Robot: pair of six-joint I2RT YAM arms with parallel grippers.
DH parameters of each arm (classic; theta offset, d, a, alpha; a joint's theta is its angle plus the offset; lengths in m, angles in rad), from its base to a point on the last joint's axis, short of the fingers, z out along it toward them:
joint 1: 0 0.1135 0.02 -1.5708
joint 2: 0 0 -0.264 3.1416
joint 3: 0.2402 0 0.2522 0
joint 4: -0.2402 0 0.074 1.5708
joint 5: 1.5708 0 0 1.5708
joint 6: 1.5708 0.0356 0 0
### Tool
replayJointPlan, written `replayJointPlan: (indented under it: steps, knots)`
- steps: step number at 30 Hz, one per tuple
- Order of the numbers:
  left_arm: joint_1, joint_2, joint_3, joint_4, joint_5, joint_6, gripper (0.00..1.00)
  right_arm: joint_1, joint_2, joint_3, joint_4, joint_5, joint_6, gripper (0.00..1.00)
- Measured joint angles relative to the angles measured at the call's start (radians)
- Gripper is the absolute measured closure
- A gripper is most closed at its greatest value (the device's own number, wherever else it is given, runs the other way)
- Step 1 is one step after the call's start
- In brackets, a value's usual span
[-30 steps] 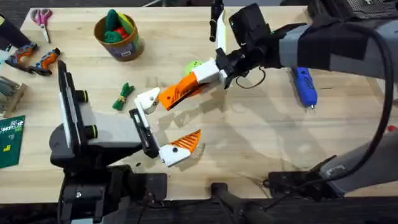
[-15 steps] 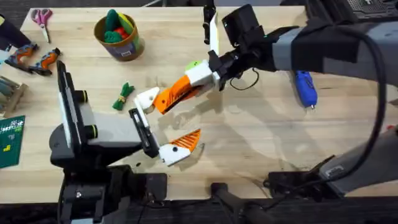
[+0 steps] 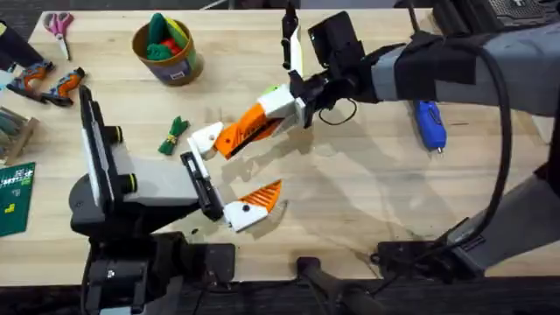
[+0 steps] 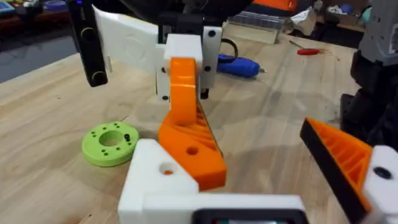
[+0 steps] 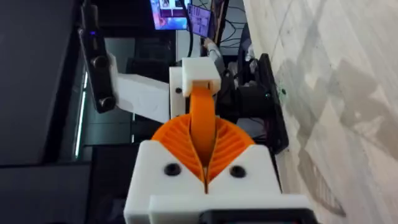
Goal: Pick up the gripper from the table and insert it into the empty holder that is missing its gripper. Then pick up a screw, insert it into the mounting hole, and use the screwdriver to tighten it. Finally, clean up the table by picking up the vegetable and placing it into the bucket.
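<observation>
My right gripper [image 3: 287, 103] is shut on the gripper [image 3: 245, 131], an orange wedge held above the table's middle. The wedge's lower end lies against the bare white holder [image 3: 207, 138], one finger of my left gripper [image 3: 232, 175]. In the left wrist view the wedge [image 4: 189, 134] sits along the holder [image 4: 158, 177]. The left gripper stands open, its other finger [image 3: 254, 208] carrying an orange pad. The blue screwdriver [image 3: 429, 122] lies at the right. The green vegetable [image 3: 175, 133] lies left of the holder. The tan bucket [image 3: 166, 51] stands at the back left.
A lime-green disc [image 4: 111, 142] lies on the table behind the wedge. Scissors [image 3: 59, 24], orange-handled tools [image 3: 48, 83] and a green circuit board [image 3: 16, 197] sit along the left edge. Bare wood lies in front of the right arm.
My right gripper has carried the orange wedge a little to the left, closer onto the white holder. The left arm has stayed still.
</observation>
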Motion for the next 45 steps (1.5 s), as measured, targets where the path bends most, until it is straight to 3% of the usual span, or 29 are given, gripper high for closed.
replayJointPlan:
  steps: [8, 18, 45]
  knots:
    - [0.017, 0.000, 0.000, 0.010, -0.069, 0.001, 0.015, 0.031, 0.000, 0.000, 0.198, 0.067, 0.157, 0.993]
    - [0.018, 0.000, 0.000, 0.010, -0.068, -0.011, 0.015, 0.073, 0.000, 0.000, 0.219, 0.128, 0.197, 0.993]
    - [0.019, 0.015, 0.000, 0.010, -0.085, -0.045, 0.015, 0.077, 0.032, 0.000, 0.344, 0.196, 0.344, 0.993]
